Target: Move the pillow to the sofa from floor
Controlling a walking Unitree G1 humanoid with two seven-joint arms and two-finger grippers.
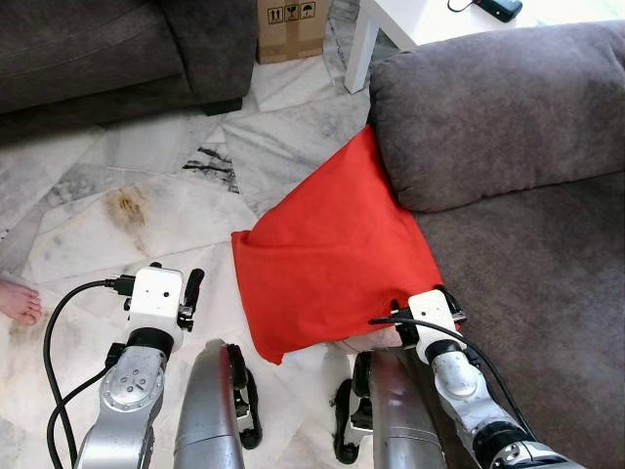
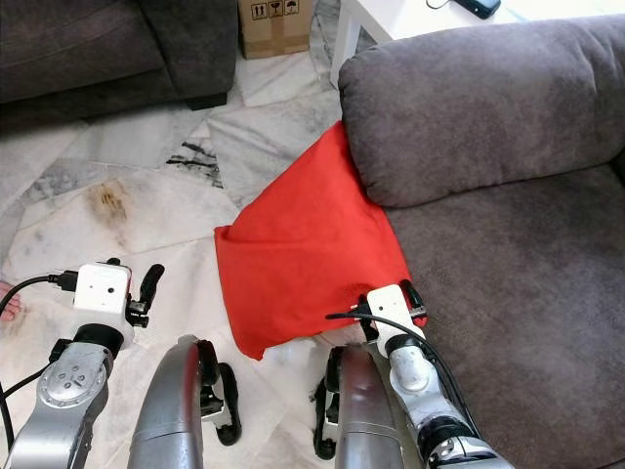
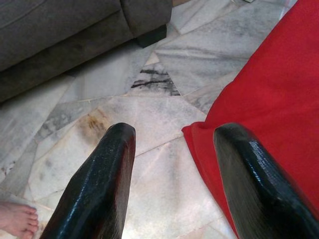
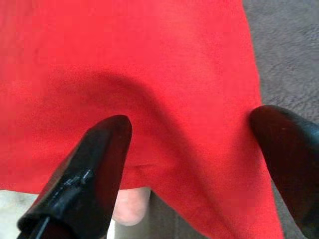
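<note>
A red pillow (image 1: 332, 259) leans against the front of the grey sofa (image 1: 527, 244), its top corner by the armrest, its lower left part over the marble floor and its right corner on the seat edge. My right gripper (image 4: 194, 124) is open at the pillow's lower right corner (image 1: 430, 298), one finger on each side of the hanging red fabric. My left gripper (image 3: 174, 134) is open over the floor just left of the pillow's left corner (image 1: 187, 285), with nothing between its fingers.
A dark sofa (image 1: 98, 49) stands at the back left, with a cardboard box (image 1: 290, 27) and a white table (image 1: 410, 24) behind. A person's bare foot (image 1: 18, 298) rests on the floor at the far left. A brown stain (image 1: 127, 210) marks the marble.
</note>
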